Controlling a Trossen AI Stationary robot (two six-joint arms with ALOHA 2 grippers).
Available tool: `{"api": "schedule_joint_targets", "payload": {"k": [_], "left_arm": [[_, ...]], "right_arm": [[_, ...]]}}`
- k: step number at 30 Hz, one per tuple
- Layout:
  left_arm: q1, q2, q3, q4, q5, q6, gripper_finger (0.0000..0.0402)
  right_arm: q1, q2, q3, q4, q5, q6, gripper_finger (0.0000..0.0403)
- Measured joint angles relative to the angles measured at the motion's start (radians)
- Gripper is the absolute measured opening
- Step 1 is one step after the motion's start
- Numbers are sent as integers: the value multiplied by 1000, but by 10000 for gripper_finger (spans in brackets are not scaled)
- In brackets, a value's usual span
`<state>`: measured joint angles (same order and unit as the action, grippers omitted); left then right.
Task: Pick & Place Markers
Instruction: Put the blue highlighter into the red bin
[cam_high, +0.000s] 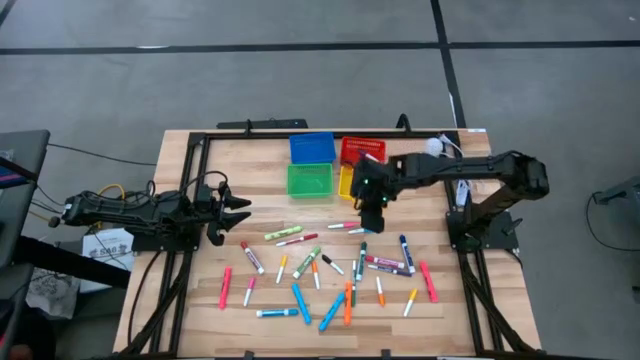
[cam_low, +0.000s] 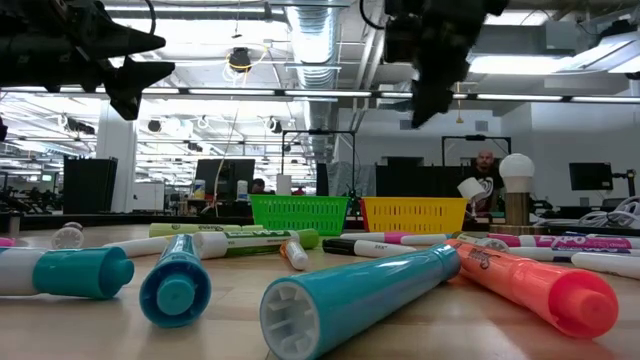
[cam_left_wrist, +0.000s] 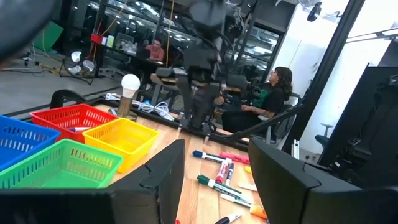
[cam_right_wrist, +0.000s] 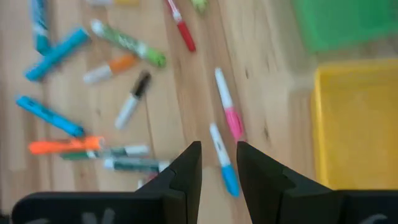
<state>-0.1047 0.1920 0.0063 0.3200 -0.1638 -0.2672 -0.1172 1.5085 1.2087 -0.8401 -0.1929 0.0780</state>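
**Right gripper empty above the markers, bins beside it**

The right gripper (cam_high: 371, 215) hangs over the table (cam_high: 190, 160) with its fingers (cam_right_wrist: 186, 168) a narrow gap apart and nothing between them. Directly beneath lie a pink-capped marker (cam_right_wrist: 226, 102) and a blue-capped marker (cam_right_wrist: 222, 160), end to end on the wood. The other markers (cam_high: 330, 275) are scattered just past these, toward the table's front edge, all lying flat except one in the red bin.

Just beside the gripper, on its far side from the markers, sits the yellow bin (cam_right_wrist: 354, 118); what shows of its inside is bare. Next to that is the green bin (cam_high: 309, 181), which looks empty from above. Behind them stand the red bin (cam_high: 362, 149) and blue bin (cam_high: 311, 147); a pale marker lies in the red one.

Well apart, at the table's other side, the left gripper (cam_high: 238, 210) waits with its jaws spread, holding nothing.
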Motion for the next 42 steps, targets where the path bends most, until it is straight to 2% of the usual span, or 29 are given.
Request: {"api": "schedule_joint_targets", "payload": {"k": [13, 17, 21, 26, 33, 36, 42], "left_arm": [[0, 2, 0, 4, 0, 0, 177], [0, 2, 0, 5, 0, 0, 177], [0, 2, 0, 9, 0, 0, 177], [0, 2, 0, 11, 0, 0, 177], [0, 5, 0, 19, 1, 0, 177], [0, 9, 0, 19, 2, 0, 177], [0, 24, 0, 27, 0, 0, 177]], "right_arm": [[101, 4, 2, 5, 17, 99, 90], [134, 4, 2, 3, 85, 104, 91], [158, 4, 2, 3, 146, 107, 103], [163, 6, 2, 3, 148, 115, 133], [166, 80, 1, -21, 147, 132, 169], [174, 136, 1, 15, 142, 137, 176], [195, 243, 1, -24, 130, 128, 176]]}}
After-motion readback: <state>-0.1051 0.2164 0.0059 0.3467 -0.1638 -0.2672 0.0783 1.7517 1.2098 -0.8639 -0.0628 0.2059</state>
